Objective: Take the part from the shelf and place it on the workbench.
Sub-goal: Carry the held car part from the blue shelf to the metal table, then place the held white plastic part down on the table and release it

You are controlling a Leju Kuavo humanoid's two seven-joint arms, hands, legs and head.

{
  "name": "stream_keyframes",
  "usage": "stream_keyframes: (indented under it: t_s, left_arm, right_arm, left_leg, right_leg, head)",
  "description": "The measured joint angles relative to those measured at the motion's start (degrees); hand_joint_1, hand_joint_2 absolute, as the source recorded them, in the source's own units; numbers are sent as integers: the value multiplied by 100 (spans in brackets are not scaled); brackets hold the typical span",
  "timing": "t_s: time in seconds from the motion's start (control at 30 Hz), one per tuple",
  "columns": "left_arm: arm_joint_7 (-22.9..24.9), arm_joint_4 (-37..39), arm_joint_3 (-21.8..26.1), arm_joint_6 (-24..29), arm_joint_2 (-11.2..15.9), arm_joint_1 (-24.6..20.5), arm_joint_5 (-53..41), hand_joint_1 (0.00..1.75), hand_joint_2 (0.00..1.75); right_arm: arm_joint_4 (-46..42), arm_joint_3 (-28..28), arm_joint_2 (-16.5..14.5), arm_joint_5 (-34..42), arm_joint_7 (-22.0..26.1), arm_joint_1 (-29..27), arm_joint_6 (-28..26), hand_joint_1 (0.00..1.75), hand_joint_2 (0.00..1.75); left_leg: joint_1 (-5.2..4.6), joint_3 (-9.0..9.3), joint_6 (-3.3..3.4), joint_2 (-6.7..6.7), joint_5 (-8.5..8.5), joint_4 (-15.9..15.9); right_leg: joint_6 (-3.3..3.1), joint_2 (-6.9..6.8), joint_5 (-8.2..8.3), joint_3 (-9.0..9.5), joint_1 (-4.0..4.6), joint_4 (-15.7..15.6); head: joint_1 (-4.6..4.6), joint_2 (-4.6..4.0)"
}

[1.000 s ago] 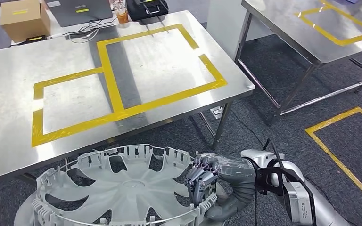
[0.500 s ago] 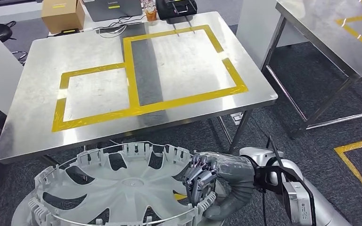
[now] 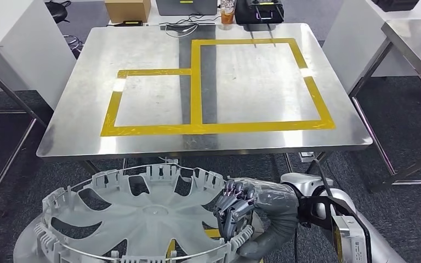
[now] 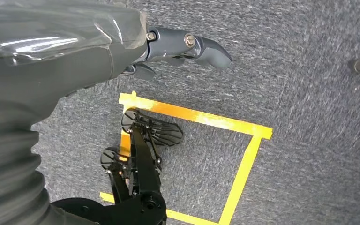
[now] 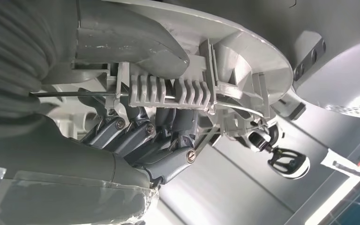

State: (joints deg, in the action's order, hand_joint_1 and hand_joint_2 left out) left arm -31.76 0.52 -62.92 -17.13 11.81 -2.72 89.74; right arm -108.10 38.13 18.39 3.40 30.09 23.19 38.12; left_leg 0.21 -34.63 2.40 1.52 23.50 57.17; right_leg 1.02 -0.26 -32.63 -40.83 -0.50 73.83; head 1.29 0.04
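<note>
The part (image 3: 142, 219) is a large pale grey wheel cover with curved spokes and a clipped rim, held low in front of me. My right hand (image 3: 235, 208) grips its right rim; in the right wrist view its dark fingers (image 5: 168, 154) curl around the rim clips of the part (image 5: 234, 56). The steel workbench (image 3: 142, 49), marked with yellow tape rectangles, stands straight ahead beyond the part. My left hand (image 4: 75, 42) hangs over the carpet with its fingers (image 4: 201, 47) stretched out and nothing in it.
A cardboard box (image 3: 127, 9), a laptop (image 3: 186, 6), an orange cup (image 3: 227, 13) and a black device (image 3: 259, 11) line the workbench's far edge. Another steel table (image 3: 416, 38) stands at the right, a white cabinet (image 3: 11, 33) at the left. Yellow tape (image 4: 243, 154) marks the carpet.
The camera has turned: the workbench has shifted from the left to squarely ahead. The part and my right hand keep the same place in the view.
</note>
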Motion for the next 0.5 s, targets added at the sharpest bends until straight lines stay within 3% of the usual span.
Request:
stream_keyframes:
  t_s: [0.03, 0.1, 0.17, 0.23, 0.3, 0.37, 0.43, 0.47, 0.5]
  left_arm:
    - [2, 0, -1, -1, -4, 2, 0, 0, 175]
    - [5, 0, -1, -1, -6, 1, 0, 0, 175]
    - [8, 0, -1, -1, -2, 6, 0, 0, 175]
    - [8, 0, -1, -3, 8, 20, 0, 0, 175]
    - [1, 0, -2, -19, 19, 33, 0, 0, 175]
    - [-15, 0, -4, -51, 29, 30, 0, 0, 175]
    - [-32, 0, -11, -80, 33, 28, 0, 0, 175]
    - [-38, 0, -21, -86, 31, 31, 0, 0, 175]
    - [-47, 0, -34, -92, 30, 34, 0, 0, 175]
  right_arm:
    - [-1, -2, 1, 7, -2, -6, 0, 175, 175]
    - [-1, -10, 1, 10, -4, -9, 0, 175, 175]
    - [-6, -23, -1, 11, -5, -10, 0, 175, 175]
    - [-11, -36, -3, 18, -5, -10, 0, 175, 175]
    - [-15, -51, -4, 38, -5, -9, 0, 175, 175]
    - [-17, -75, -4, 67, -4, -11, 0, 175, 175]
    - [-17, -95, -3, 86, -4, -27, 1, 175, 175]
    - [-17, -102, -4, 91, -5, -44, 4, 175, 175]
    - [-17, -109, -4, 95, -5, -62, 9, 175, 175]
  left_leg:
    - [8, 10, -15, 49, 11, 6]
    - [13, 18, -73, 123, 51, 44]
    - [3, 5, -141, 163, 92, 85]
    - [14, -4, -198, 175, 109, 88]
    - [36, -40, -257, 120, 174, 161]
    - [50, -257, -315, -4, 425, 627]
    - [60, -641, -355, -90, 738, 1394]
    - [62, -797, -361, -105, 805, 1670]
    - [62, -849, -355, -111, 763, 1734]
  right_leg:
    - [64, 1, 155, 69, -20, -244]
    - [158, 16, 535, 390, -54, -1058]
    - [107, 33, 733, 587, -53, -1516]
    - [-9, 32, 761, 604, -36, -1553]
    - [-78, 27, 764, 622, -48, -1565]
    - [-136, 20, 753, 648, -61, -1574]
    - [-179, 13, 734, 661, -45, -1573]
    - [-190, 11, 722, 667, -35, -1573]
    - [-199, 9, 709, 680, -25, -1573]
  head:
    - [0, 0]
    - [-2, 0]
    - [-5, 0]
    - [-6, 0]
    - [-1, 0]
    - [14, 0]
    - [22, 0]
    - [23, 0]
    - [23, 0]
